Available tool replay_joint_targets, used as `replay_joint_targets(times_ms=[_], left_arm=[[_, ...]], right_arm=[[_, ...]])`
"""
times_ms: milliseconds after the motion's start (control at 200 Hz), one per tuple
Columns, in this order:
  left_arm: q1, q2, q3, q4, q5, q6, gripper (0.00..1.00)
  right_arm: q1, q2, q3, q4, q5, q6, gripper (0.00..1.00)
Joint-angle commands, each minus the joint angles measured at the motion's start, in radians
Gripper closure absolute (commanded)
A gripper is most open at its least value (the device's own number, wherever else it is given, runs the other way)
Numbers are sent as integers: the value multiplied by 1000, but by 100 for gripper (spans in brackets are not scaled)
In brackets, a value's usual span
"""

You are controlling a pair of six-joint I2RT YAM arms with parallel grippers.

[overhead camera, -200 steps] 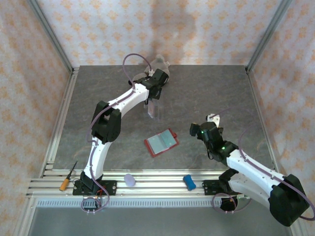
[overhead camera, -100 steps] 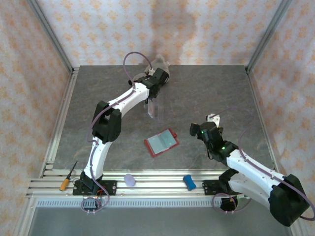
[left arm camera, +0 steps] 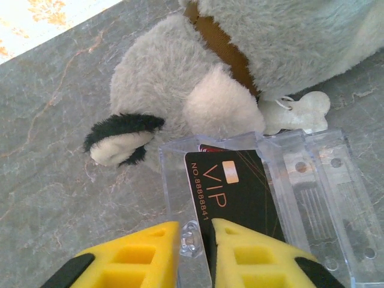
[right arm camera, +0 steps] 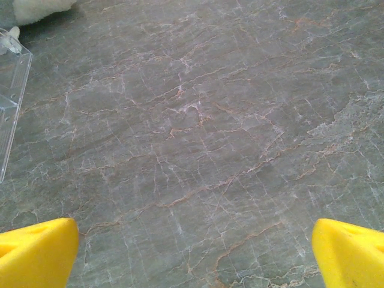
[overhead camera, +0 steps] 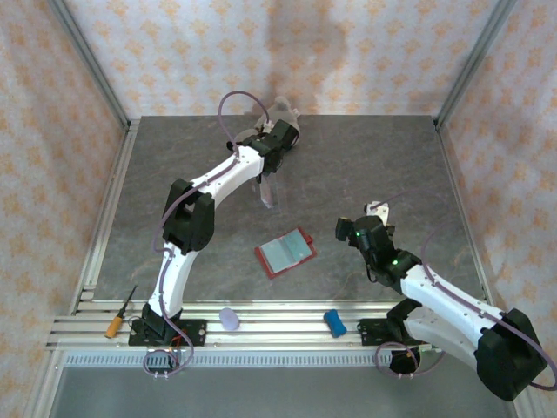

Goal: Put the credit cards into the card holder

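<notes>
Both arms were white shells with black joint housings. The left arm (overhead camera: 213, 178) carried a thin purple cable (overhead camera: 235, 100) looping above its wrist. The right arm (overhead camera: 444, 296) had a similar cable (overhead camera: 541, 348) curling round its black base (overhead camera: 509, 353), and a small green light (overhead camera: 394, 259). The jaws were bright yellow plastic with hollow moulded pockets.

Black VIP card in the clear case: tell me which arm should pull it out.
Left. The left gripper hovers over the clear case and the VIP card. The right gripper hangs open over the table, apart from the case.
</notes>
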Motion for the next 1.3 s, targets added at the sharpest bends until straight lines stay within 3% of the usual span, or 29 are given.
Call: replay_joint_targets(times_ms=[0,105,295,461,721,836,1297], left_arm=[[1,18,30,-36,-13,11,81],[1,19,32,-47,-11,10,89],[1,20,30,-46,20,-3,89],[1,26,28,-45,43,-26,81],[1,48,47,-68,59,-36,79],[1,40,47,-68,83,-50,62],[1,80,72,-81,-17,-35,57]], right_arm=[[-2,-4,-8,10,31,-7,1],[-2,-4,-8,14,36,-7,1],[-2,0,-6,12,35,-7,1],[-2,-1,-7,6,35,-7,1],[-2,-9,-11,8,37,-6,1],[-3,-9,-13,12,37,-6,1],[-2,-11,-13,14,34,-5,1]])
